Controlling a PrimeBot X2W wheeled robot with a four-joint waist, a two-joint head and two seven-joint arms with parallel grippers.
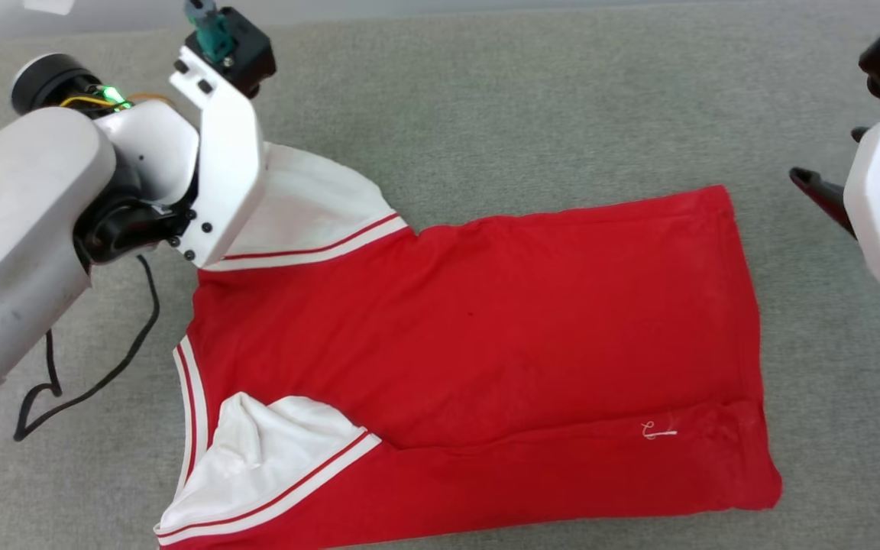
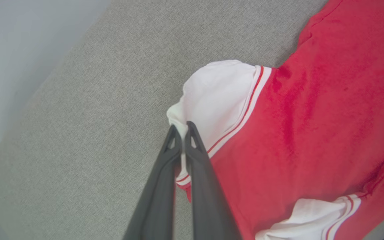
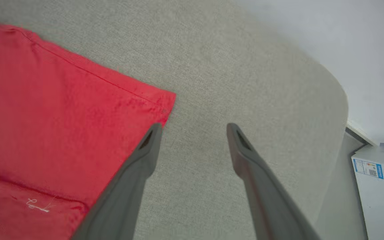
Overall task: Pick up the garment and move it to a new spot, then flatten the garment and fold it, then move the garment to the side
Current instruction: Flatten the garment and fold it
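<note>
My left gripper (image 2: 181, 129) pinches the far-left white sleeve (image 2: 218, 93) of the garment (image 1: 486, 321); my right gripper (image 3: 193, 128) hangs wide open just right of it.

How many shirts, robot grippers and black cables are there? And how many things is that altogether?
Shirts: 1, the garment
Robot grippers: 2, the left gripper with jaws shut on the garment, and the right gripper with jaws open
Black cables: 1, the cable
Total: 4

Red garment (image 1: 486, 328) flat on grey surface (image 1: 524, 99); left arm (image 1: 20, 229) over far sleeve (image 1: 310, 206).
</note>
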